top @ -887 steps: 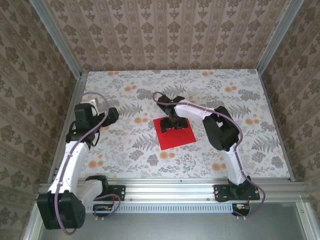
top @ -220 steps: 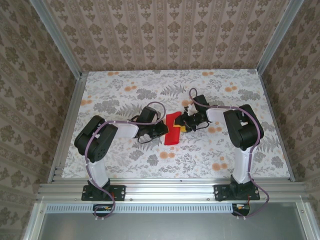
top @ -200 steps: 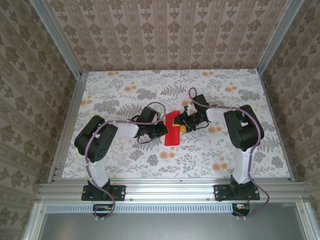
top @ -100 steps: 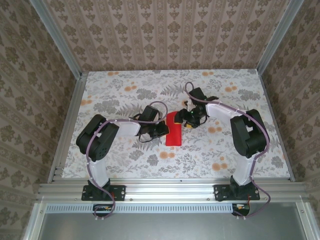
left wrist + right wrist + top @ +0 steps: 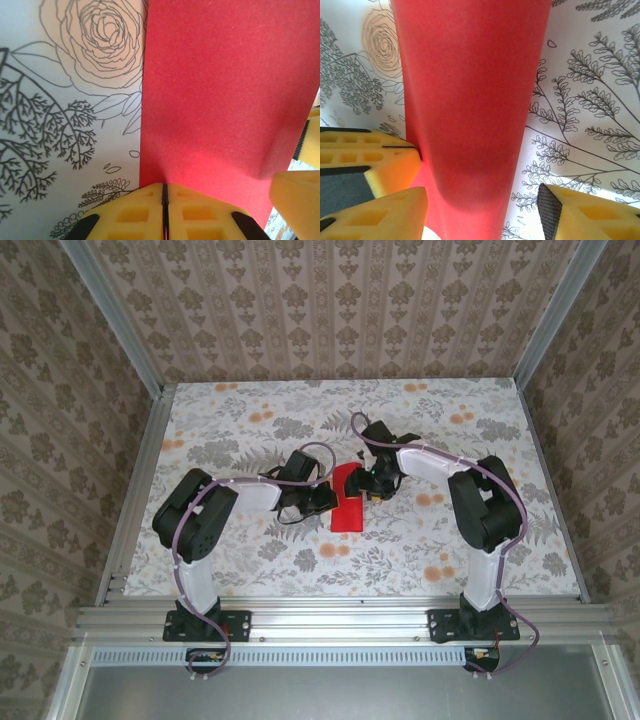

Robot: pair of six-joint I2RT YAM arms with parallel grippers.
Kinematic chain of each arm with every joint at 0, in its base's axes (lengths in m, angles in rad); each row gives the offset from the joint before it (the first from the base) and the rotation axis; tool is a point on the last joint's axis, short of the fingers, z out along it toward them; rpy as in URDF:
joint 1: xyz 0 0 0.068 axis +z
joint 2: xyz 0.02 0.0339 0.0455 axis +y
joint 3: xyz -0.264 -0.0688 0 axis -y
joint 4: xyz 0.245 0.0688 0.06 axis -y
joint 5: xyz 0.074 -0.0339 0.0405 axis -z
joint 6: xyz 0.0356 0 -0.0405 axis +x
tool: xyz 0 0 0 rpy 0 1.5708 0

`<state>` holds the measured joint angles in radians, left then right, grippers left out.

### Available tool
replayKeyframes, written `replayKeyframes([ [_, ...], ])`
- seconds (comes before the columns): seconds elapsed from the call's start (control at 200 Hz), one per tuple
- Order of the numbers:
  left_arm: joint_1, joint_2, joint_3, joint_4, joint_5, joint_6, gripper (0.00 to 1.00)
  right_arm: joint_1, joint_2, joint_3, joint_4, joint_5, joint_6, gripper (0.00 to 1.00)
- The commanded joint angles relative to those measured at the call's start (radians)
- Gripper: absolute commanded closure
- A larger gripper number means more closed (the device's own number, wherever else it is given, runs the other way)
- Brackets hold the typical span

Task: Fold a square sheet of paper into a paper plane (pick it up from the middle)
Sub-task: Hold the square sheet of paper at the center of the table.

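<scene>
One curled red sheet (image 5: 349, 510) is noted, pinched at its 9 o'clock edge by the left gripper (image 5: 164, 195). The right gripper (image 5: 481, 200) is spread wide around it.

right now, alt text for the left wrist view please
The left gripper, its yellow foam fingers pressed shut, pinches the near edge of a red paper sheet that fills the right side. Beneath is a floral-printed table, with another yellow finger at lower right.

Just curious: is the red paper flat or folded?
Folded over, not creased: the paper looks a narrow strip from above, and bends round softly close up.
</scene>
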<state>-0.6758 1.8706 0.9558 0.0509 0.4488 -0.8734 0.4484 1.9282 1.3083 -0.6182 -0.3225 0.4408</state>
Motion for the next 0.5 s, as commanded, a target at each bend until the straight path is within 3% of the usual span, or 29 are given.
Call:
replayKeyframes([
  [0.0, -0.007, 0.015, 0.029, -0.026, -0.004, 0.023, 0.89, 0.009, 0.029, 0.029, -0.025, -0.026, -0.031, 0.39],
  [0.255, -0.005, -0.001, 0.057, -0.026, -0.001, 0.016, 0.83, 0.011, 0.048, 0.021, -0.008, 0.010, 0.006, 0.48],
  [0.495, 0.005, -0.056, 0.072, -0.034, -0.019, -0.001, 0.63, 0.004, 0.048, -0.008, 0.000, 0.050, 0.046, 0.56],
])
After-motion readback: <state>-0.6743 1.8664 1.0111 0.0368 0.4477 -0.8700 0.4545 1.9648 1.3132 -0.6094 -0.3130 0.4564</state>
